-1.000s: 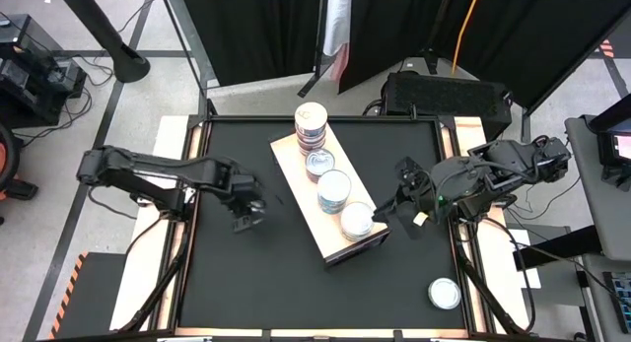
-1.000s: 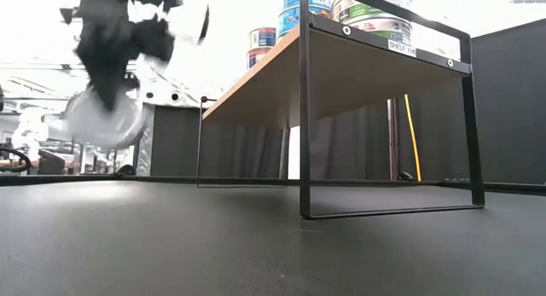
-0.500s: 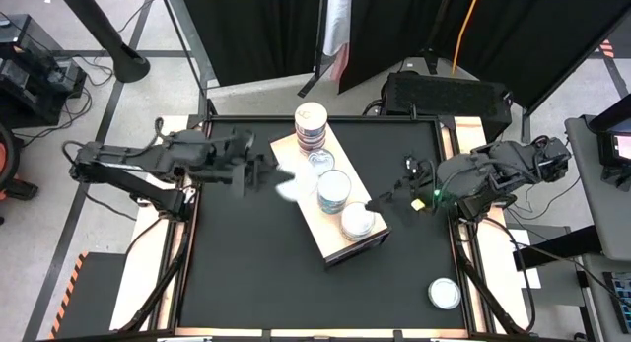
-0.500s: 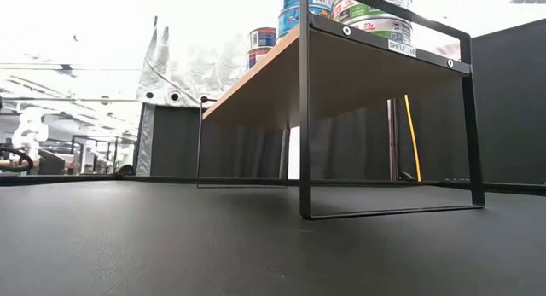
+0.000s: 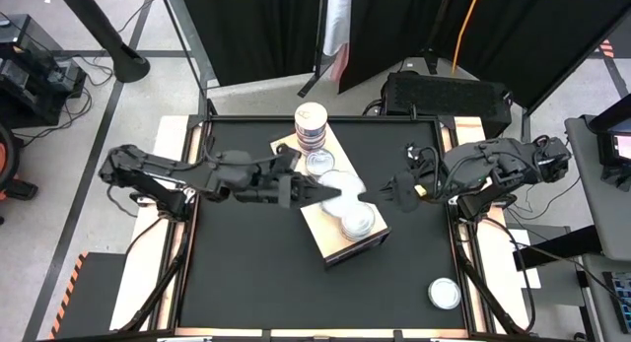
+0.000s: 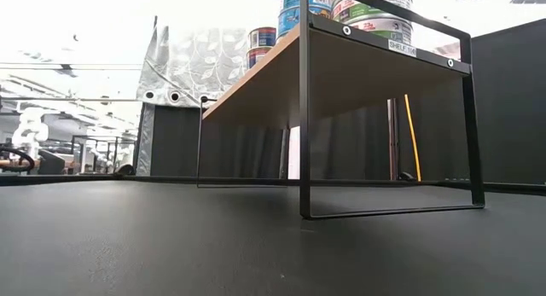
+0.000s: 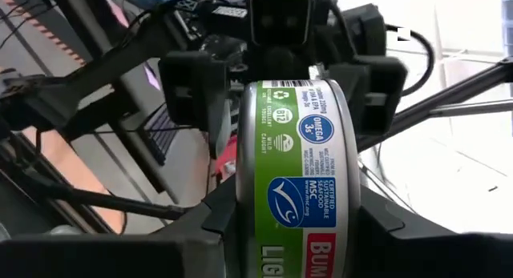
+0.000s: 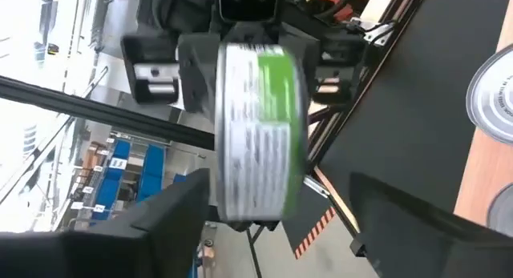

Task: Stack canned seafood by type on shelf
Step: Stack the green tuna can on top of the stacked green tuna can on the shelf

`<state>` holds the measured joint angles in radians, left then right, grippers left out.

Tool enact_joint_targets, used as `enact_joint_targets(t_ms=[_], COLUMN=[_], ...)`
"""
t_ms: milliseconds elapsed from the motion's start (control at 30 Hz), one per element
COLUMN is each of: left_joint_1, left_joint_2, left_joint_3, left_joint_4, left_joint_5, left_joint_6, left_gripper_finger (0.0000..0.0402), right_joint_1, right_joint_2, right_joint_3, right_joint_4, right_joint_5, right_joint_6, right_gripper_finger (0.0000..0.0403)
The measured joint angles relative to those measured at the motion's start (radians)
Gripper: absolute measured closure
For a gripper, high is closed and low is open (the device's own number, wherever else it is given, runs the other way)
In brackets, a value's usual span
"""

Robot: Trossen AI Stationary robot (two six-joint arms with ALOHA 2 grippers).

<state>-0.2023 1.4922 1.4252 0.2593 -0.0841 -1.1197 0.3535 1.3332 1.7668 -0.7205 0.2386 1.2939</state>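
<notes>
While the black bench (image 5: 246,283) carries the pale wooden shelf (image 5: 320,227) slanting across the middle of the frame, the left arm reaches over it from the left and the right arm comes in from the right. If the left hand (image 5: 333,191) lets go before the other has a firm hold, I judge the green-labelled tin (image 7: 296,174) would drop onto the stacked tins (image 5: 311,125) below and could knock them off. That left hand is clenched on the tin, holding it level above the shelf's middle. The right hand (image 5: 396,196) faces it, its fingers (image 7: 192,86) spread on either side of the tin, not clamping it. One loose tin (image 5: 445,294) lies at the lower right.
</notes>
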Motion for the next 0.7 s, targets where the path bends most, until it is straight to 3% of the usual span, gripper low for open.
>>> enact_joint_targets(t_ms=[167, 300, 400, 633, 700], left_joint_1=[-0.007, -0.004, -0.001, -0.002, -0.002], left_joint_2=[0.030, 0.031, 0.034, 0.042, 0.042], left_joint_3=[0.013, 0.015, 0.015, 0.015, 0.015], left_joint_4=[-0.013, -0.009, -0.012, 0.000, 0.002], left_joint_5=[-0.019, -0.038, -0.044, -0.047, -0.049], left_joint_6=[0.005, 0.009, 0.009, 0.027, 0.034], left_gripper_finger=[0.0263, 0.0263, 0.0262, 0.0245, 0.0246], right_joint_1=[0.002, 0.002, 0.002, 0.002, 0.002], right_joint_2=[0.000, 0.000, 0.000, 0.000, 0.001], right_joint_3=[0.000, 0.000, 0.000, 0.000, 0.000], right_joint_4=[-0.003, -0.007, -0.021, -0.047, -0.047], right_joint_5=[-0.003, -0.005, -0.005, -0.004, -0.003], right_joint_6=[0.003, -0.010, -0.014, -0.044, -0.046], right_gripper_finger=[0.0078, 0.0095, 0.0138, 0.0285, 0.0297])
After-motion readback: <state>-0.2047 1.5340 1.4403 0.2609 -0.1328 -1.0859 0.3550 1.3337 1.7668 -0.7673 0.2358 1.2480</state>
